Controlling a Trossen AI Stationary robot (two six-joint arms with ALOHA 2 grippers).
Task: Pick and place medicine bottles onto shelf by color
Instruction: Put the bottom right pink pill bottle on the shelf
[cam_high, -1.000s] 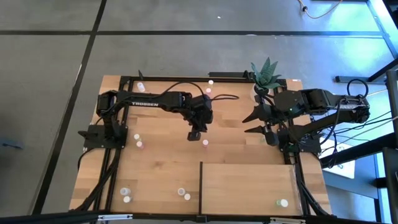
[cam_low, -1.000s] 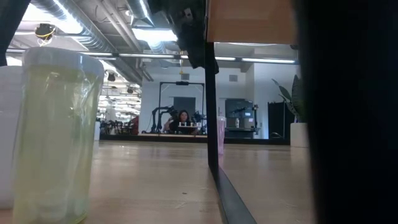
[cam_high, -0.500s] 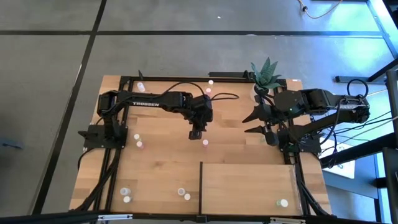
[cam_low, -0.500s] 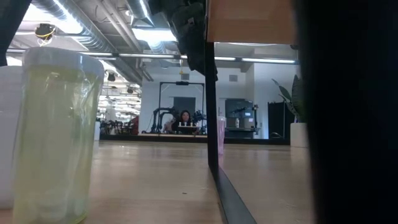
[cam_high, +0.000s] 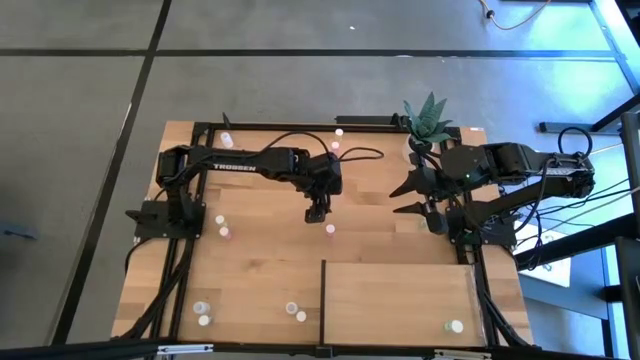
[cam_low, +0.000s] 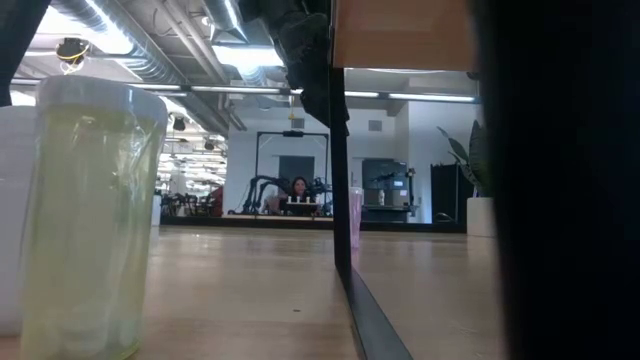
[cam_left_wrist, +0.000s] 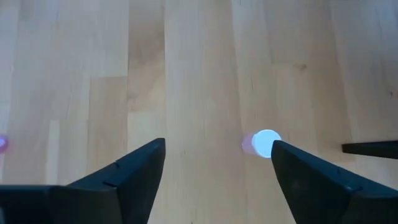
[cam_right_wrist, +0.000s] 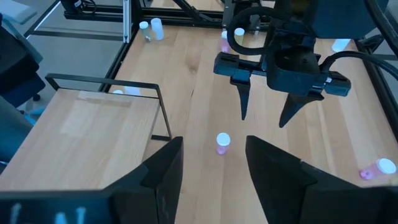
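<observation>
Pink-tinted medicine bottle (cam_high: 331, 229): upright on the counter (cam_high: 260, 270), near the shelf (cam_high: 400, 300) (one bottle (cam_high: 456, 326) on it). Left hand (cam_high: 317, 212) hangs over it, fingers wide, holding nothing. Right hand (cam_high: 408, 198) waits beside the plant pot (cam_high: 414, 150), parted, empty.

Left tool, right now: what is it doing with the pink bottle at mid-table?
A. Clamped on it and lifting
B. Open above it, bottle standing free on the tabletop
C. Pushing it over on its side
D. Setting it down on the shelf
B. The left tool has its fingers spread with nothing between them, and the pink bottle stands upright on the tabletop, off the shelf.
</observation>
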